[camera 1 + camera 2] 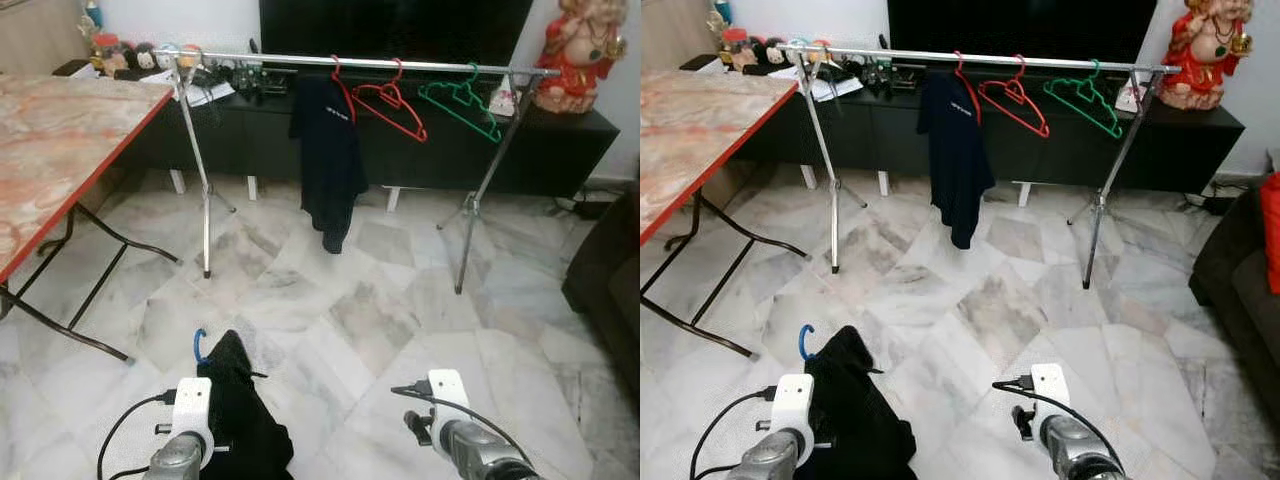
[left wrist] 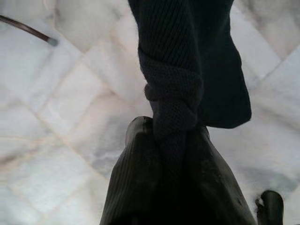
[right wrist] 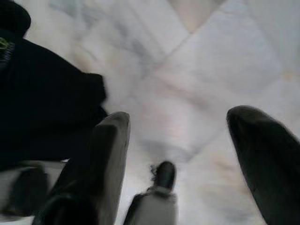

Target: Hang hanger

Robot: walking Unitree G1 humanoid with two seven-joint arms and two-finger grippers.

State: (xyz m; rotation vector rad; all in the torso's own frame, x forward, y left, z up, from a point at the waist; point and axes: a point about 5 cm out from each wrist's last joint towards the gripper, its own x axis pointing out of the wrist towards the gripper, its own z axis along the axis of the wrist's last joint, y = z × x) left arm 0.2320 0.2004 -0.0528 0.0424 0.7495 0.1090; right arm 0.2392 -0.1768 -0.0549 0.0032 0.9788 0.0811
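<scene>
Left gripper (image 2: pixel 176 140): near left; you see its two black fingers pinched together on a bunched fold of the dark garment (image 1: pixel 240 400).
Dark garment: hangs from your left gripper, low above the marble floor (image 1: pixel 400 330); knitted texture in the left wrist view.
Blue hanger hook (image 1: pixel 199 345): pokes out at the garment's upper left edge, beside the left wrist; the rest of that hanger is hidden by cloth.
Right gripper (image 3: pixel 180 140): near right, fingers spread wide apart above bare floor, nothing between them.
Folding table (image 1: pixel 60 140): left of you, marbled top with red edge, black legs.
Clothes rail (image 1: pixel 360 62): far, straight ahead, silver bar on two tripod stands.
On the rail, left to right: dark shirt (image 1: pixel 327 150) on a red hanger, empty red hanger (image 1: pixel 392 105), empty green hanger (image 1: pixel 462 103).
Black cabinet (image 1: pixel 560 140): behind the rail, against the wall.
Red figurine (image 1: pixel 580 50): far right, on the cabinet.
</scene>
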